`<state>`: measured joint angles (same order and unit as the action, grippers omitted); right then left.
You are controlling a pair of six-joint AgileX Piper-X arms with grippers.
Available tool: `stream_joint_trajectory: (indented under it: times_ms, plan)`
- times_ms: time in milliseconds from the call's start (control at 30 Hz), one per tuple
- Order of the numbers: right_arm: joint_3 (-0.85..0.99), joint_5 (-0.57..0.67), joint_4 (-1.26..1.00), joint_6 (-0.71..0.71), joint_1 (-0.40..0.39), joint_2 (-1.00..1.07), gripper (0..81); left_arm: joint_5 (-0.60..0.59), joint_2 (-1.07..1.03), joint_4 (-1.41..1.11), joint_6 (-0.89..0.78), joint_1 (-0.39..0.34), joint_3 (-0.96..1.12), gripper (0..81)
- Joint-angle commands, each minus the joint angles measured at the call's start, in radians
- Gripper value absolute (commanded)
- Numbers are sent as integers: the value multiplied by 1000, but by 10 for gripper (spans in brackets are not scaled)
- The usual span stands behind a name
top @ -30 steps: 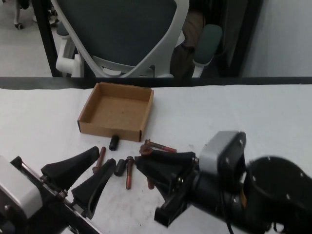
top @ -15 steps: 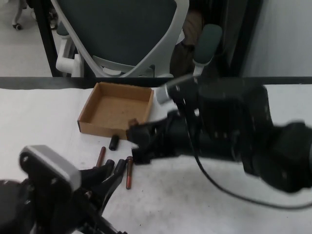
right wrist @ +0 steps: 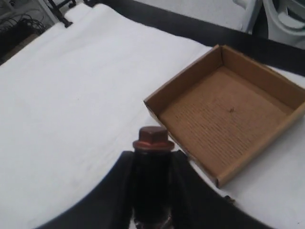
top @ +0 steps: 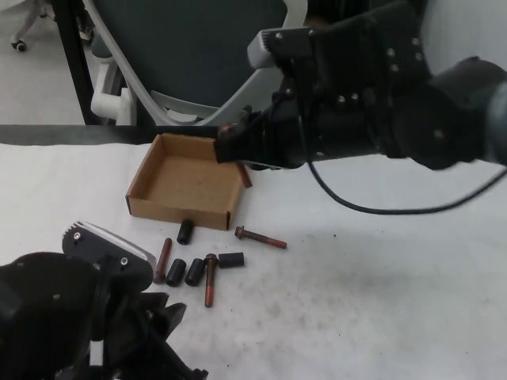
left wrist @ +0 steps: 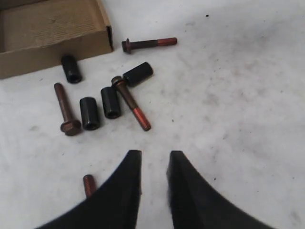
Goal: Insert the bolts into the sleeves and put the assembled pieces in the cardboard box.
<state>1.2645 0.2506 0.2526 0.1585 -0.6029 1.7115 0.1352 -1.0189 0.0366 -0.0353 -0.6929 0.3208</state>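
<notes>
One hex-headed, copper-brown bolt pokes from a black sleeve.

Cardboard box: shallow, brown, open-topped.
Assembled piece: black sleeve with a coppery hex bolt head protruding, clamped in the right gripper jaws, aloft near the box.
Loose bolts and black sleeves: lying on the bench just before the box.

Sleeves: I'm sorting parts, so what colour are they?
The sleeves are black, clearest in the left wrist view.
</notes>
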Motion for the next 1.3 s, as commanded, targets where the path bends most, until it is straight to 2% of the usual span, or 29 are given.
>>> stream_joint_trajectory:
  times_ms: [0, 200, 367, 533, 633, 867, 1267]
  plan:
    - [74, 19, 61, -10, 10, 61, 2, 47, 0, 52, -15, -2, 14, 204]
    - [262, 20, 196, -32, 23, 202, 2, 33, 0, 107, -26, 54, 14, 204]
    - [427, 22, 314, -40, 35, 319, 2, -147, 0, 141, -26, 136, 16, 206]
    - [597, 23, 418, -62, 38, 424, 2, -189, 0, 147, -47, 193, 20, 207]
    - [674, 23, 451, -62, 38, 478, 2, -189, -2, 156, -47, 196, 34, 223]
    - [808, 23, 470, -62, 44, 593, 2, -189, -3, 169, -56, 196, 56, 356]
    - [850, 21, 484, -76, 73, 695, 2, -189, -54, 169, -73, 196, 58, 357]
